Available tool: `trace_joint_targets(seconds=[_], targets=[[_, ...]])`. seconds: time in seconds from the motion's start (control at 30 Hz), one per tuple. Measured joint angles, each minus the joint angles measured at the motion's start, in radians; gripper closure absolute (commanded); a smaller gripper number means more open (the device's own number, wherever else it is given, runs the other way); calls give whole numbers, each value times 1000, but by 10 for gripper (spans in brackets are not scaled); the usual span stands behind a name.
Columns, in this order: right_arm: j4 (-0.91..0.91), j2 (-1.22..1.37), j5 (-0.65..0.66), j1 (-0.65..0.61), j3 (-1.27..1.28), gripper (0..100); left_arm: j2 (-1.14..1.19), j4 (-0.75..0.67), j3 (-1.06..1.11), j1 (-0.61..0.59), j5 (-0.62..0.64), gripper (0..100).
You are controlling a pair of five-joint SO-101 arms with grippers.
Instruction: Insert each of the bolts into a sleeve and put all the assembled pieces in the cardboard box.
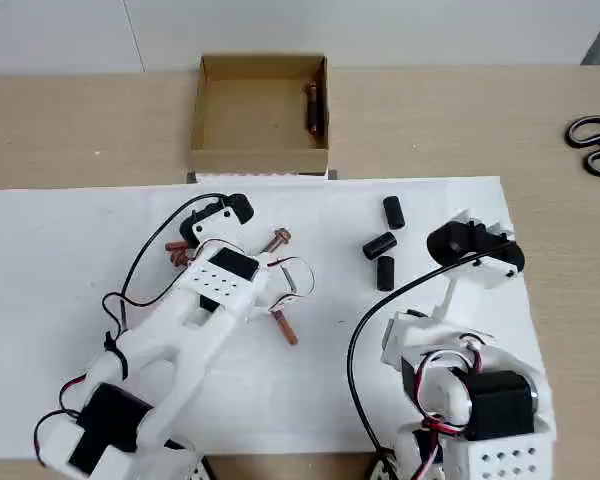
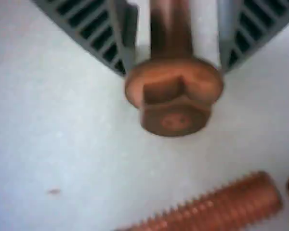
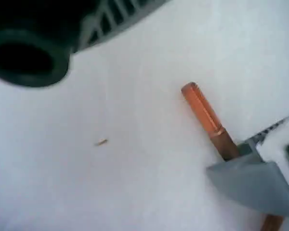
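My left gripper [image 2: 171, 53] is shut on a copper bolt [image 2: 173, 103], whose hex head faces the camera. A threaded bolt [image 2: 216, 207] lies on the white paper just beside it. The left arm [image 1: 225, 275] stretches over the paper among loose bolts [image 1: 278, 240] [image 1: 285, 328]. My right gripper [image 3: 62, 29] holds a black sleeve [image 3: 26, 57] off the paper, with its open end toward the camera. The bolt [image 3: 202, 113] in my left gripper shows beyond it, its middle under a grey and white part of the other arm. Three black sleeves [image 1: 380, 245] lie left of the right gripper [image 1: 470, 245].
The cardboard box [image 1: 208, 110] stands at the paper's far edge with one assembled piece [image 1: 315, 108] against its right wall. Scissors [image 1: 595, 145] lie on the bare table at the far right. Cables loop off both arms over the paper.
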Motion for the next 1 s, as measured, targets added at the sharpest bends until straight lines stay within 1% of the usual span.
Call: trace_joint_targets(seconds=[0.07, 0.17, 0.2, 0.47, 0.6, 0.73, 0.9, 1.0], targets=[[0, 0, 0, 0, 0, 995, 15, 0, -9, 0, 0, 910], [0, 0, 0, 0, 0, 995, 34, 0, -20, 2, 2, 989], [0, 0, 0, 0, 0, 995, 40, 0, -25, 2, 2, 997], [0, 0, 0, 0, 0, 995, 49, 0, -51, 3, 2, 994], [0, 0, 0, 0, 0, 995, 72, 52, -104, 3, -5, 994], [0, 0, 0, 0, 0, 995, 91, 186, -230, 0, -55, 994], [0, 0, 0, 0, 0, 995, 91, 443, -482, -6, -164, 994], [0, 0, 0, 0, -2, 995, 91, 605, -654, -23, -196, 994]])
